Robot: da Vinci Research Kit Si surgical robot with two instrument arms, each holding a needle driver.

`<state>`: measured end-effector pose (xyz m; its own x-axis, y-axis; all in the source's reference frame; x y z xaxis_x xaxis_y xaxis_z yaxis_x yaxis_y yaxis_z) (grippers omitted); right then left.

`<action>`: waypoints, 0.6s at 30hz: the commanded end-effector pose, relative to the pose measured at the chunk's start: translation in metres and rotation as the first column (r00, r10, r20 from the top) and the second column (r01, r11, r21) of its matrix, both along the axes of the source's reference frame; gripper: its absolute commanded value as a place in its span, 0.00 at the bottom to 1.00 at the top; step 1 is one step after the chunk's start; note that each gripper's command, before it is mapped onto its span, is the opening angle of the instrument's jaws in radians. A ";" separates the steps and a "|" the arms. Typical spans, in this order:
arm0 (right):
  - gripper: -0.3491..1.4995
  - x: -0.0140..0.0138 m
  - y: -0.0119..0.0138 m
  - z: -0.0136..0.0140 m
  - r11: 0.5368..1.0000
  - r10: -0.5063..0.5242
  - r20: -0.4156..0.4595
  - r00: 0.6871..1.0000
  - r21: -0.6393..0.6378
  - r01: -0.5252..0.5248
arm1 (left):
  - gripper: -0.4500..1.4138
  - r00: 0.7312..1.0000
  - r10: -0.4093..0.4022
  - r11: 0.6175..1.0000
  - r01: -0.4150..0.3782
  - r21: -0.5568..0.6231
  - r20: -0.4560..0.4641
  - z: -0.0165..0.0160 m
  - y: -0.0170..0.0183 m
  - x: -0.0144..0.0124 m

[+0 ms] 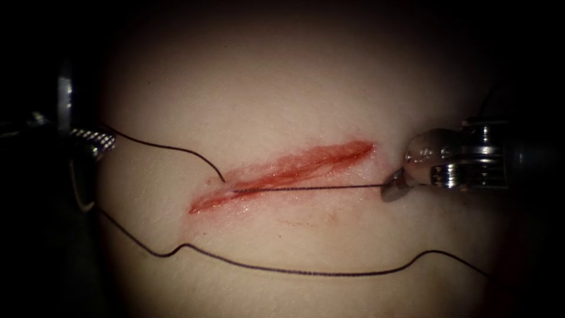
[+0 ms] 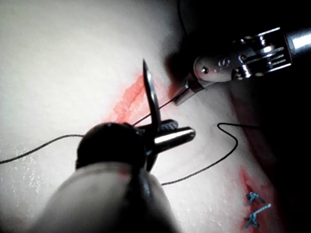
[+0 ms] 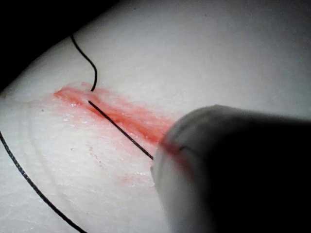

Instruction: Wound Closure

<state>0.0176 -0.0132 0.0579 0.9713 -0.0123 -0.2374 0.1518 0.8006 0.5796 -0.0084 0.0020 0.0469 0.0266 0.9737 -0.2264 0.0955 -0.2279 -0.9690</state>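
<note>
Wound closure, early stage. At 9 o'clock in the endoscope view the left tool (image 1: 94, 141) stands well clear of the cut; its ribbed steel jaws are clenched across the needle (image 2: 151, 92) near mid-curve. The needle is a slim, polished arc with its point free, and no part of it is in the tissue (image 1: 265, 88). Dark, fine, braided thread (image 1: 176, 149) runs from the left tool to the cut's left end. It emerges there and runs taut toward 3 o'clock. A slack loop (image 1: 294, 272) wanders across 6 o'clock. The cut (image 1: 294, 165), a slanted spindle with moist edges glazed in red fluid (image 1: 329, 154), lies open: one pass is placed, no knot is visible, and most of its length appears unclosed. The surrounding tissue is pale, smooth and faintly glistening. At 3 o'clock the right tool (image 1: 393, 187), rounded bright metal, grips the taut strand.
</note>
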 end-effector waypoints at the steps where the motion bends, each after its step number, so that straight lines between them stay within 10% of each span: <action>1: 0.00 -0.0022 0.0009 0.0010 1.000 0.009 0.010 1.000 0.003 -0.009 | 0.00 1.000 0.000 1.000 0.000 0.001 0.000 0.0005 -0.0002 -0.0005; 9: 0.00 -0.0116 0.0040 0.0030 0.997 0.066 0.088 0.994 0.027 -0.069 | 0.00 1.000 0.000 1.000 0.000 0.001 0.000 0.0005 -0.0002 -0.0005; 13: 0.00 -0.0117 0.0041 0.0030 0.997 0.073 0.084 0.994 0.018 -0.075 | 0.00 1.000 0.000 1.000 0.000 0.000 0.000 0.0005 -0.0002 -0.0005; 16: 0.89 -0.0101 0.0039 0.0021 0.988 0.144 0.042 0.989 -0.061 -0.141 | 0.00 1.000 0.000 1.000 0.000 0.001 0.000 0.0005 -0.0001 -0.0005; 18: 0.96 -0.0093 0.0040 0.0008 0.971 0.211 -0.017 0.977 -0.110 -0.212 | 0.00 1.000 0.000 1.000 0.000 0.001 0.000 0.0005 -0.0001 -0.0004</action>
